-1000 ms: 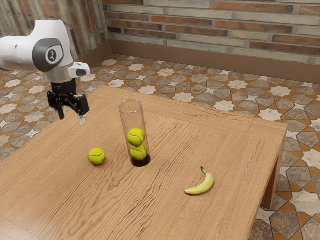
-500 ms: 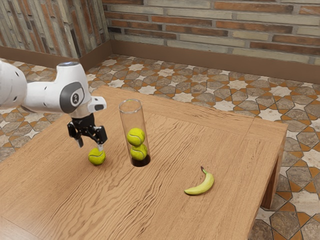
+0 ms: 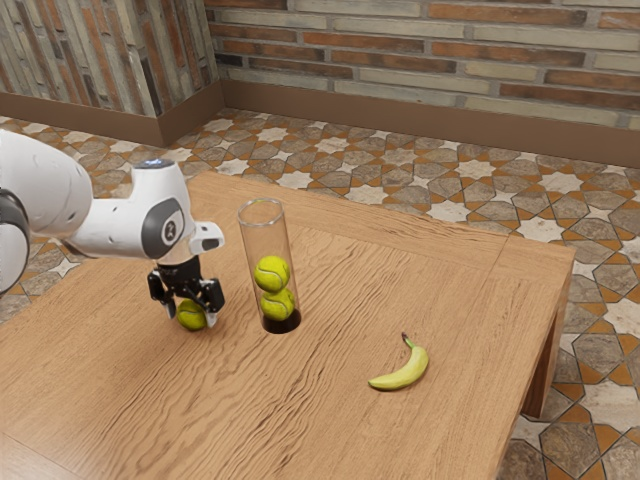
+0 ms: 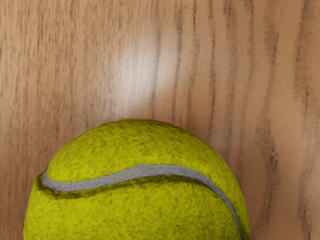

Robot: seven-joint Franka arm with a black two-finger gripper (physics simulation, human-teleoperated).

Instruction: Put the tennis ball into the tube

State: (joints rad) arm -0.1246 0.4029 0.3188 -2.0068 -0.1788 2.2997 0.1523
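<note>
My gripper [image 3: 191, 318] is down around the loose tennis ball [image 3: 190, 314], its fingers standing apart with one on either side. The ball rests on the table, left of the tube in the exterior view. In the wrist view the same tennis ball [image 4: 140, 200] lies large under my hand, a grey seam curving across it. The clear tube [image 3: 264, 232] stands upright with its open rim on top and a dark base. Inside it are two tennis balls, the upper ball [image 3: 272, 273] resting on the lower ball [image 3: 277, 304].
A banana [image 3: 403, 373] lies on the wooden table [image 3: 320, 420], well toward the exterior view's right from the tube. The tube stands close beside my hand. Beyond the table's far edge are a patterned floor and a brick wall.
My arm has come forward and down, from above the table's far left part to around the loose ball. The spread of the fingers looks the same. Ball, tube and banana have stayed put.
</note>
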